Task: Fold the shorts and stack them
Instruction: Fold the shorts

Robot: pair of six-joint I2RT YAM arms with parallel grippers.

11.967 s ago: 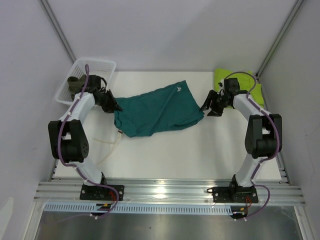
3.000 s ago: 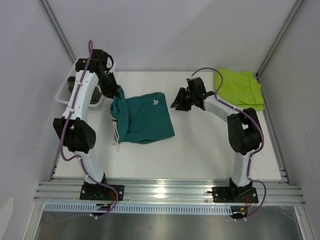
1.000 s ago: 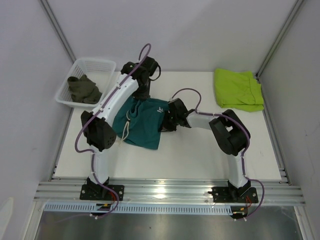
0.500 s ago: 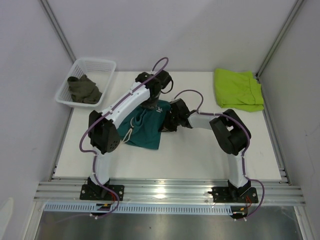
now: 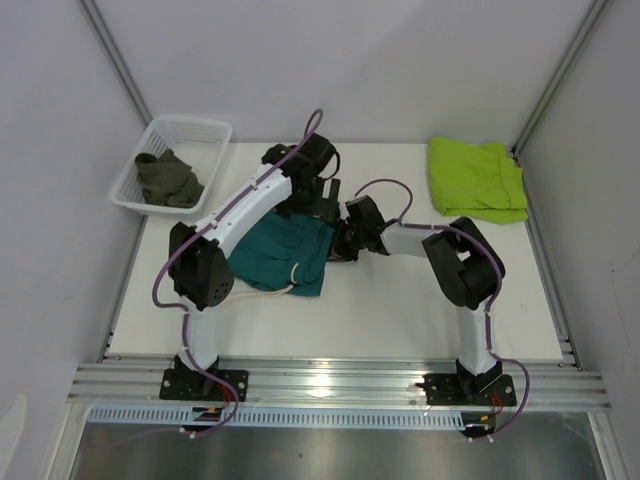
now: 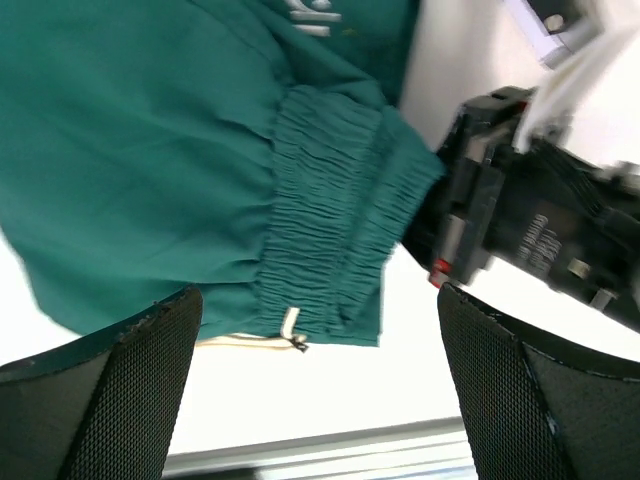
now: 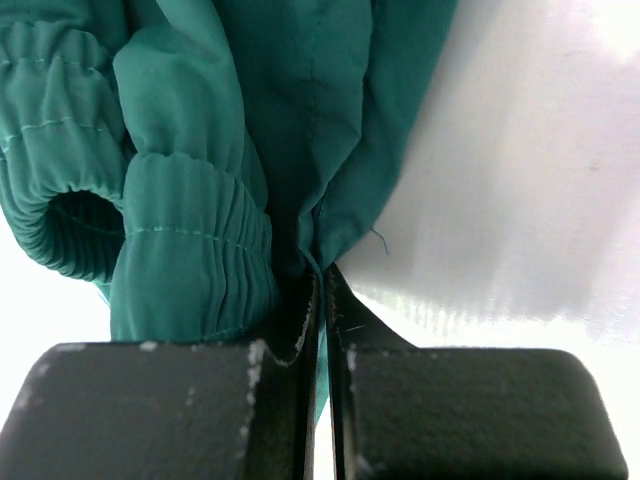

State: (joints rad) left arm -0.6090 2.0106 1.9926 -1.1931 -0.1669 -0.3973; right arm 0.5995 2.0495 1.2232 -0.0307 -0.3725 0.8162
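Left gripper [image 6: 318, 295] just let go: its fingers are now spread wide over the teal shorts [image 5: 280, 255], which lie folded mid-table [image 5: 400, 310]. Right gripper [image 7: 320, 275] is pressed together, pinching the shorts' right edge by the waistband.

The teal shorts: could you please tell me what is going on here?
The robot is folding the teal shorts. The right gripper is shut on their edge; the left gripper hangs open above the waistband. A lime-green pair lies folded at the far right; an olive pair sits in the basket.
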